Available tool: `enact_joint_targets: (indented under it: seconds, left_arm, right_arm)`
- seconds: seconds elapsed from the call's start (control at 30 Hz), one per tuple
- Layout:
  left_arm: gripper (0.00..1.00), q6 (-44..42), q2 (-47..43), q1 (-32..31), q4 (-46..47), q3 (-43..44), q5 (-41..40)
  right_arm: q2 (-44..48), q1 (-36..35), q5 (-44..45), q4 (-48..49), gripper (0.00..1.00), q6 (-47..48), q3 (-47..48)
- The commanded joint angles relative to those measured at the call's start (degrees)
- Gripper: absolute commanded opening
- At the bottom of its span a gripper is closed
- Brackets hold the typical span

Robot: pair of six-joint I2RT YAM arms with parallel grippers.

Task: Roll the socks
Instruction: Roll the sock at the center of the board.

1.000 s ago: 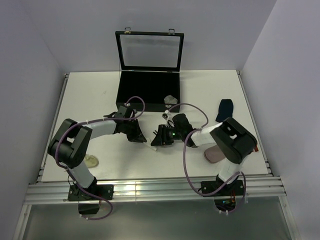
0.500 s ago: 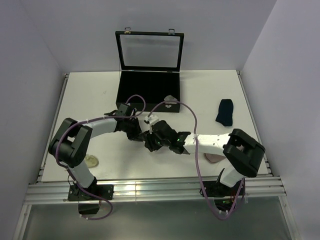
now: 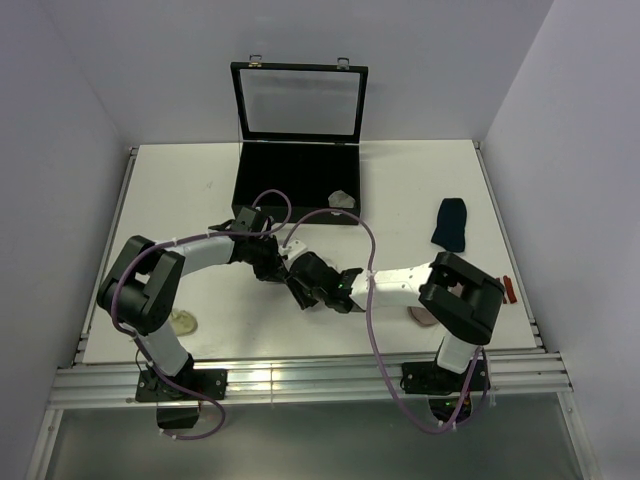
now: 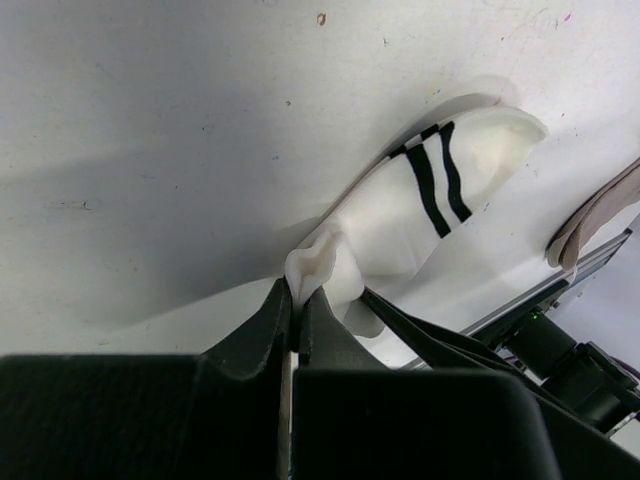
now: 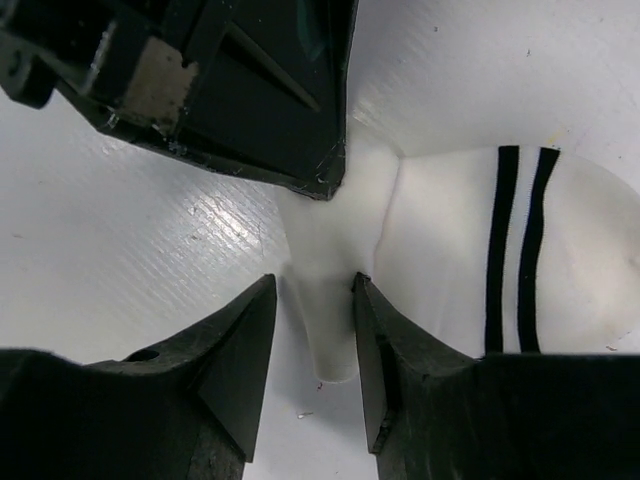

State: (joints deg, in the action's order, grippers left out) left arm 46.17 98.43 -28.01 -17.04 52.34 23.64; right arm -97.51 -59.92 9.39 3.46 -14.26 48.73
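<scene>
The right gripper (image 5: 314, 340) has one finger on each side of the white sock's (image 5: 450, 250) thin end. The left gripper (image 5: 325, 170) pinches it just above.

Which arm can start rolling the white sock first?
Probably left: the left gripper is pinched shut on one end of the white sock, while the right gripper is open, with fabric only lying between its fingers.
</scene>
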Motion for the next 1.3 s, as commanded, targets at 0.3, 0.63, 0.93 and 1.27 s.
enact_joint_targets:
  seconds: [0.3, 0.63, 0.93, 1.27]
  left_arm:
    - [0.24, 0.58, -2.45, -0.12, 1.04, 0.58, -1.40]
    - [0.73, 2.52, -8.52, 1.64, 4.30, -3.82, -3.16]
    - [0.69, 2.17, -9.05, 1.73, 8.68, -6.63, -0.09]
    - [0.57, 1.11, -6.68, 1.64, 9.74, -6.90, 2.29]
  right_arm:
    - [-2.95, -0.90, 1.43, 1.45, 0.02, -1.29, -1.88]
    - [-1.10, 12.45, -30.63, 19.79, 0.00, -13.76, -11.81]
    - [-14.71, 22.30, -56.39, 49.04, 0.00, -32.92, -17.09]
    - [-32.20, 28.45, -64.93, 86.53, 0.01, -57.71, -20.43]
